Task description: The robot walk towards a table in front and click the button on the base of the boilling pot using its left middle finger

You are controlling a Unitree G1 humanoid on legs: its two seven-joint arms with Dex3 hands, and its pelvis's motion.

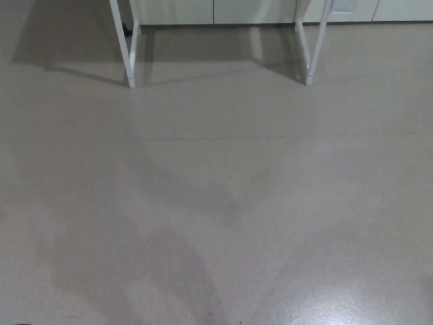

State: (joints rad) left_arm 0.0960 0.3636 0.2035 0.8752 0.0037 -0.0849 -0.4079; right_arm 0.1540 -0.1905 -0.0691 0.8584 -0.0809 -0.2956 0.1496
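Two white metal table legs [128, 44] beyond bare floor
Smooth grey-beige floor [216, 203] fills the near view; farther off the legs stand before pale cabinet fronts [250, 10]; neither hand shows, nor pot or button

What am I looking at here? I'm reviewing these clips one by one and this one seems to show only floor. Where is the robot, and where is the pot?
This single picture comes from a camera on a humanoid robot's head, tilted down at the ground ahead. Most of it is bare grey floor with soft shadows. At the top stand two white table legs, one on the left and one on the right, with pale cabinet fronts behind them. The tabletop lies above the frame, so no pot or button shows. Neither robot hand is in view, and nothing is held. The robot appears to be some way from the table.
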